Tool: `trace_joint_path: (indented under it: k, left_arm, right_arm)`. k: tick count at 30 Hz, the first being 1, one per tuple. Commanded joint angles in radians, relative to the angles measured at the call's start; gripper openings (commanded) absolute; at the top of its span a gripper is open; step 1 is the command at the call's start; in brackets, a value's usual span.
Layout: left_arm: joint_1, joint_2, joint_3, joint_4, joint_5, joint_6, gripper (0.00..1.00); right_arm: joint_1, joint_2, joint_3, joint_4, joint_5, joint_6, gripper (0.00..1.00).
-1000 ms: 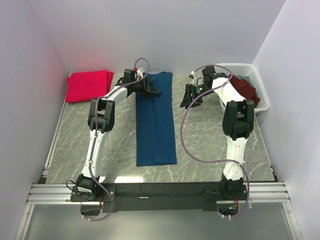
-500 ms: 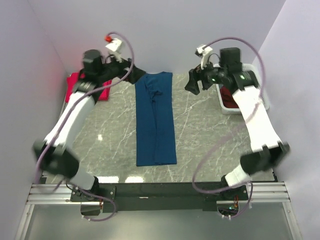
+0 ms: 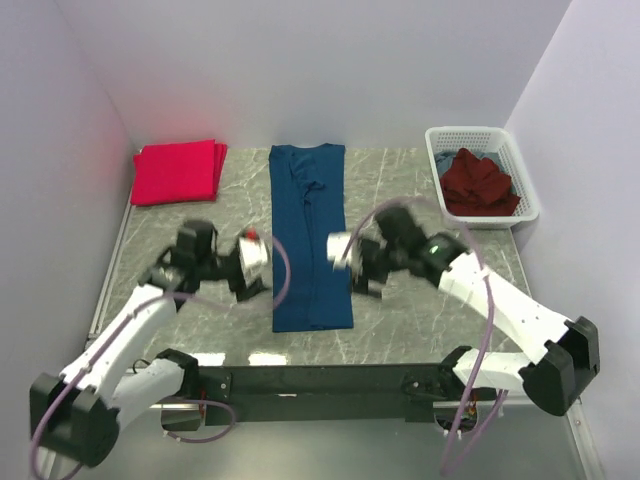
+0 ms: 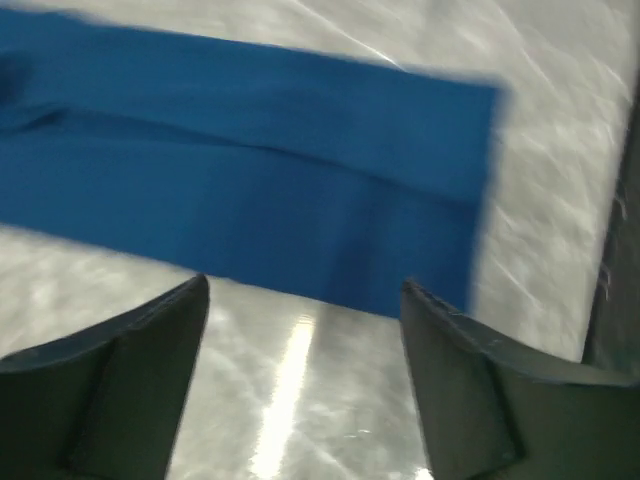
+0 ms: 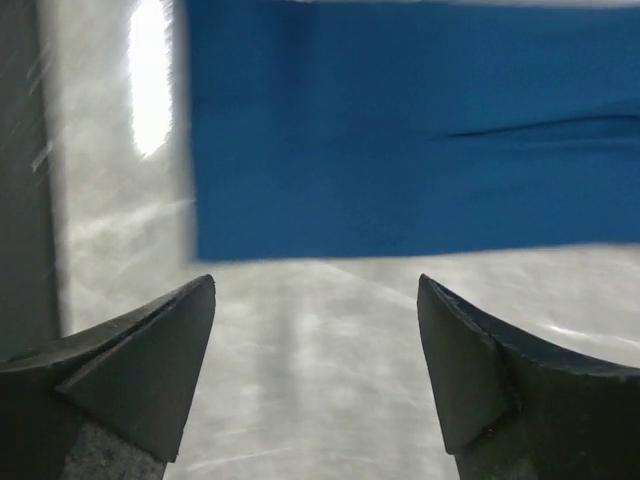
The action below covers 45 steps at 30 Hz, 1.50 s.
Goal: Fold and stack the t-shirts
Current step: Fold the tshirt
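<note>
Looking down from the top cam: navy t-shirt [image 3: 310,240] lies folded lengthwise as a long narrow strip, centre of frame, running top to bottom on the marble worktop [image 3: 400,190]. Left pincer [image 3: 256,266] sits just left of the strip's lower part, right pincer [image 3: 343,262] just right of it. Both are blurred, so can't tell open or shut from this view. Red t-shirts [image 3: 178,172] lie folded in a stack, upper left. White basket [image 3: 465,131] is upper right w/ maroon t-shirt [image 3: 480,183] bunched inside.

Left wrist cam, blurry: left pincer [image 4: 305,290] is spread wide, nothing betw. its fingers [image 4: 130,390]. Navy t-shirt [image 4: 250,170] fills the upper part of frame, its short end at upper right. Bare worktop [image 4: 300,400] below.

Right wrist cam: right pincer [image 5: 315,285] also spread wide, holding nothing, fingers [image 5: 140,370] at lower corners. Navy t-shirt [image 5: 400,130] spans the top, its end edge toward the left. Worktop [image 5: 320,380] below, w/ a bright glare patch upper left.
</note>
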<state>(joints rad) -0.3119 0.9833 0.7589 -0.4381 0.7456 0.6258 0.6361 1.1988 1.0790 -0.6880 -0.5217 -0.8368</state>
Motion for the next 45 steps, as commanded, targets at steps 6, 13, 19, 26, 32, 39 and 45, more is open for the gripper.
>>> trace_joint_path:
  k: [6, 13, 19, 26, 32, 39, 45]
  left_arm:
    - [-0.341, -0.163, -0.314, 0.125, -0.049, 0.193, 0.56]
    - [-0.435, -0.074, -0.383, 0.251, -0.14, 0.199, 0.54]
    - [-0.452, -0.012, -0.406, 0.262, -0.175, 0.25, 0.55]
    - [-0.452, 0.049, -0.408, 0.283, -0.19, 0.265, 0.56]
    - [-0.458, 0.064, -0.414, 0.265, -0.198, 0.308, 0.54]
    - [-0.463, 0.15, -0.375, 0.2, -0.262, 0.333, 0.44]
    - [-0.463, 0.17, -0.379, 0.193, -0.275, 0.339, 0.19]
  right_arm:
    - [0.234, -0.045, -0.343, 0.208, 0.141, -0.139, 0.65]
    - [0.303, 0.019, -0.448, 0.356, 0.184, -0.166, 0.57]
    - [0.33, 0.059, -0.478, 0.39, 0.198, -0.2, 0.54]
    - [0.33, 0.142, -0.467, 0.395, 0.221, -0.209, 0.54]
    - [0.33, 0.163, -0.468, 0.347, 0.241, -0.232, 0.5]
    - [0.332, 0.214, -0.458, 0.318, 0.27, -0.234, 0.38]
    - [0.333, 0.208, -0.464, 0.32, 0.29, -0.214, 0.16]
